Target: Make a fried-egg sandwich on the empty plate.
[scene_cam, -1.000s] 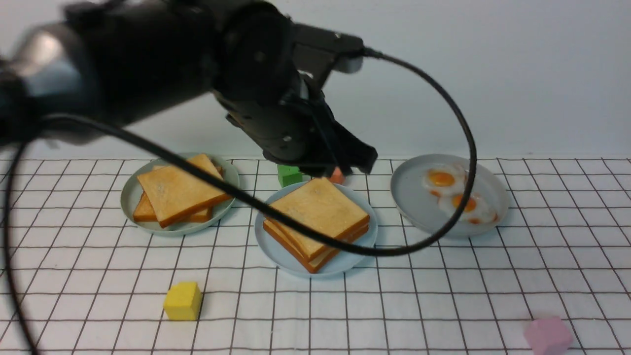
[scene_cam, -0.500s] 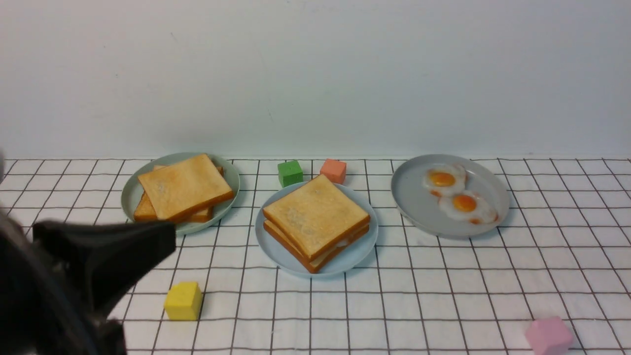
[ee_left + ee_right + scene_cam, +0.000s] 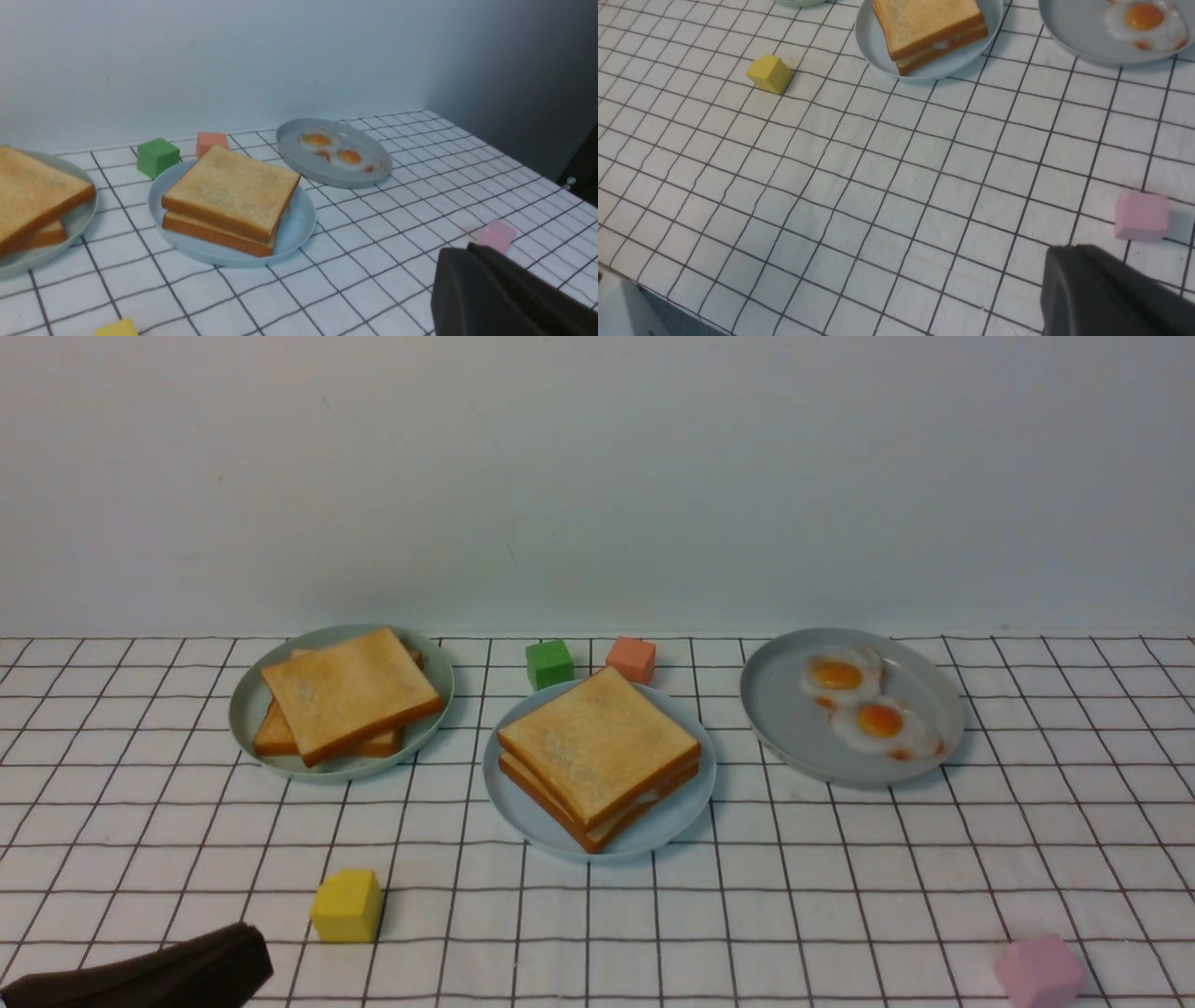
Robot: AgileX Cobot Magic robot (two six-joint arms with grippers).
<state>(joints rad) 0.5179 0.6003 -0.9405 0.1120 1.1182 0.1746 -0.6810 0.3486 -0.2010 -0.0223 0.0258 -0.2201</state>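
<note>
The fried-egg sandwich [image 3: 598,753] sits assembled on the light blue plate [image 3: 689,807], mid-table: 2 toast slices stacked slightly askew, with a sliver of white egg showing at the near edge in the right wrist view. It looks light and fairly stiff, probably a toy prop, and the layers rest loose on each other, so any further handling would best pinch across all 3 layers at a crust edge, or simply move the plate by its rim; the smooth egg could slide out if tilted. The left gripper [image 3: 159,975] shows only as a dark tip at the near left corner of the front view, well apart from the plate, and its jaws are shut together; the same goes for the right gripper [image 3: 1106,294], seen only as a dark mass low in its own wrist view. Room is ample on the near side, where only a yellow block [image 3: 346,905] and a pink block [image 3: 1038,971] lie; behind the plate, a green block [image 3: 549,664] and a salmon block [image 3: 631,659] crowd its far rim.
</note>
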